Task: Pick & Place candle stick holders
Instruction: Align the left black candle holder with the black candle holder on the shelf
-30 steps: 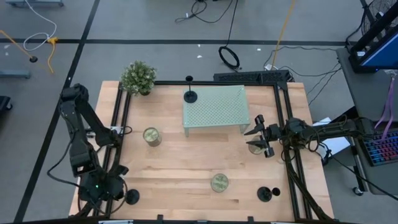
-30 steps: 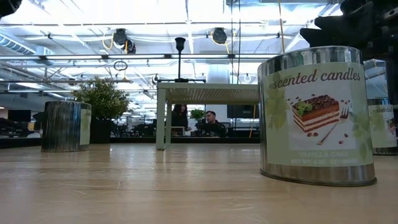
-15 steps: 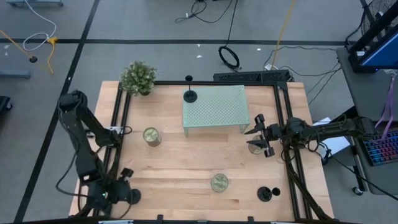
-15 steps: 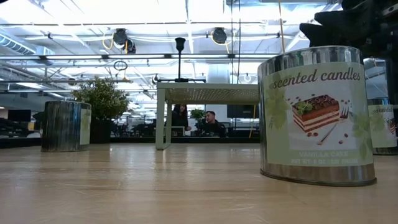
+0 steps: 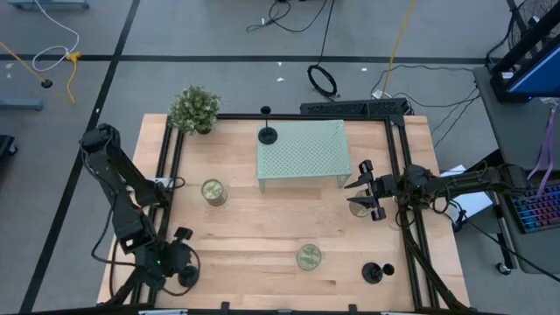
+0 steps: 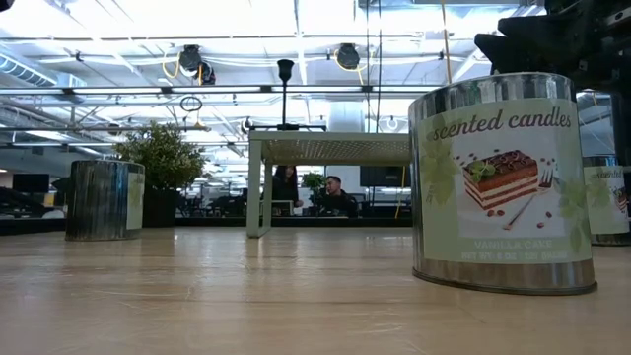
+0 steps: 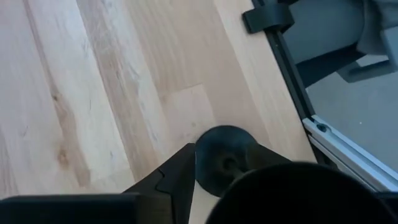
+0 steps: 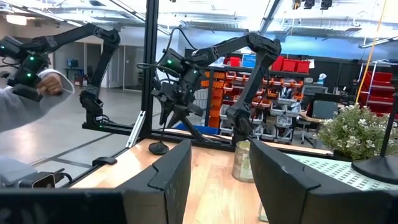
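Three black candle stick holders show. One stands on its disc base at the table's near left corner (image 5: 187, 277), one on the pale green rack's far left corner (image 5: 268, 134), and one at the near right (image 5: 374, 272). My left gripper (image 5: 180, 261) is open and points down over the near-left holder. In the left wrist view its fingers (image 7: 181, 174) stand on either side of the holder's disc (image 7: 217, 163); I see no touch. My right gripper (image 5: 362, 187) is open and empty above a tin (image 5: 358, 208) at the right edge.
Greenish-gold tins stand at left centre (image 5: 213, 192) and near centre (image 5: 308, 256). The rack (image 5: 304, 150) stands at the far middle and a potted plant (image 5: 194, 108) at the far left corner. A black frame rail (image 5: 166, 188) runs along the table's sides. A person's sleeve (image 8: 25, 118) shows beyond the table.
My left gripper has shifted slightly toward the table's right from beside the near-left holder, and now stands over the near-left holder. The holder has stayed in place. My right arm has kept still.
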Controlling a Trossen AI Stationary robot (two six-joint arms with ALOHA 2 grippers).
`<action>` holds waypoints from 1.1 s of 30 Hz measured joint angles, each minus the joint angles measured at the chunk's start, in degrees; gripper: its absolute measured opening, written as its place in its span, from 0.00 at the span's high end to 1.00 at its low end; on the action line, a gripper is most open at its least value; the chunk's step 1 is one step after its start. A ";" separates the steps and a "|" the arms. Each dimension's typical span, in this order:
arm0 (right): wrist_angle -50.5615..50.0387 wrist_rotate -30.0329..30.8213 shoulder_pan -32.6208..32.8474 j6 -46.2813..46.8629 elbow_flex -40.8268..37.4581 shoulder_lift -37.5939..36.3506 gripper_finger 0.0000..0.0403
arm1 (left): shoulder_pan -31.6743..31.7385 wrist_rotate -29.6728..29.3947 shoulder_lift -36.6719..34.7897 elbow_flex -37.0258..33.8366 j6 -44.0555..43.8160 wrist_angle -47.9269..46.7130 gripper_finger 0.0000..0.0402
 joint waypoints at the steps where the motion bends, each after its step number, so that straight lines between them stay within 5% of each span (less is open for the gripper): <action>1: 0.02 0.00 0.00 0.01 0.00 0.00 0.61 | 0.37 0.67 -0.01 0.00 0.00 -0.07 0.65; 9: 0.00 0.00 0.00 0.02 0.00 0.02 0.61 | 1.76 1.30 -0.06 0.00 0.07 0.21 0.83; 21: 0.00 0.00 0.00 0.02 0.00 0.02 0.61 | 9.23 1.18 -0.11 0.07 1.37 2.69 0.76; 33: 0.00 0.00 0.00 0.02 0.00 0.00 0.61 | 21.54 4.33 -0.11 0.07 8.72 4.13 0.83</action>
